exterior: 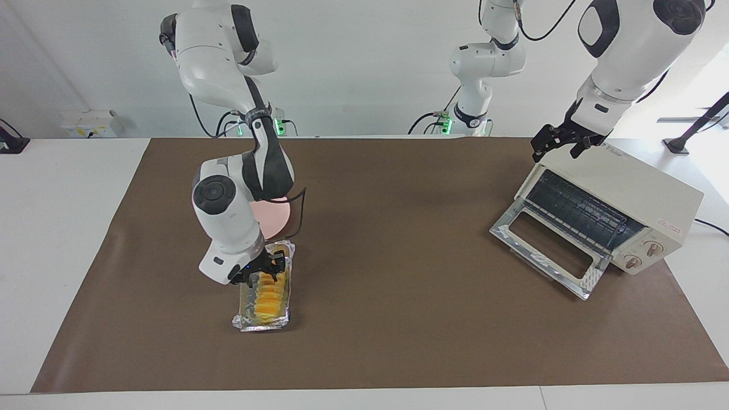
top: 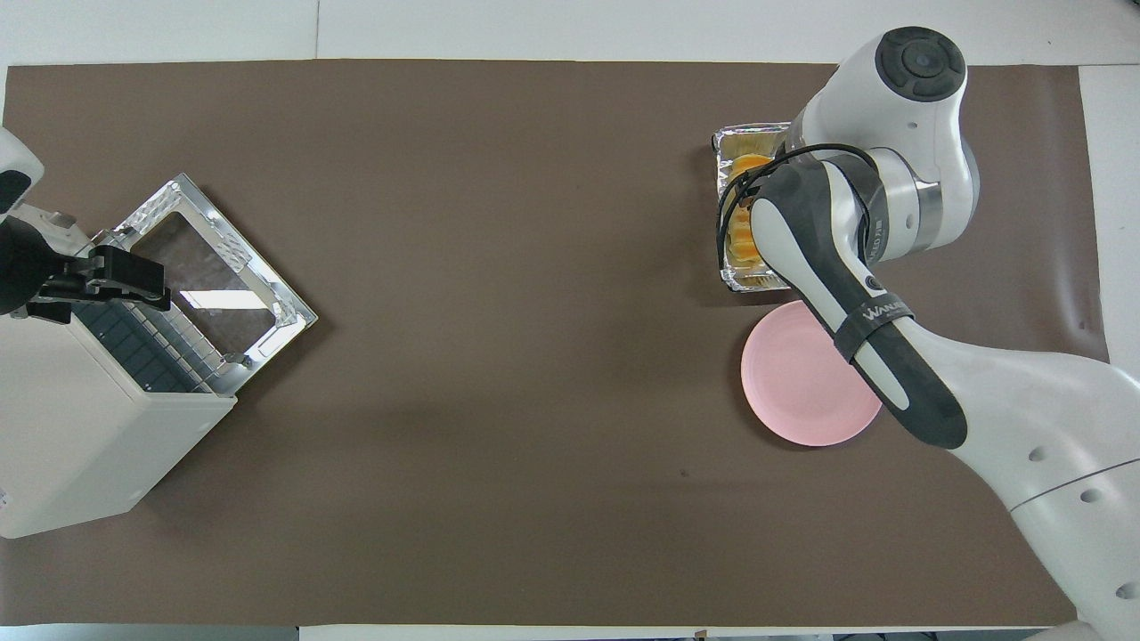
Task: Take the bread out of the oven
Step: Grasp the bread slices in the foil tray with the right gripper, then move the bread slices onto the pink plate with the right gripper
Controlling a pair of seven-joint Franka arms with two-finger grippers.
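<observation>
The bread (exterior: 266,299), a ridged golden-yellow loaf, lies in a crinkled silver foil tray (exterior: 245,322) on the brown mat toward the right arm's end of the table. My right gripper (exterior: 265,274) is down at the middle of the loaf. In the overhead view the right arm hides that gripper, and only parts of the bread (top: 746,163) and tray (top: 726,142) show. The cream-white oven (exterior: 638,182) stands toward the left arm's end with its glass door (exterior: 541,245) dropped open and its rack bare. My left gripper (exterior: 558,149) hovers open over the oven's top front edge.
A pink plate (top: 793,392) lies just nearer to the robots than the foil tray, partly under the right arm. The oven (top: 71,427) and its open door (top: 214,276) take up the middle of the mat's edge at the left arm's end.
</observation>
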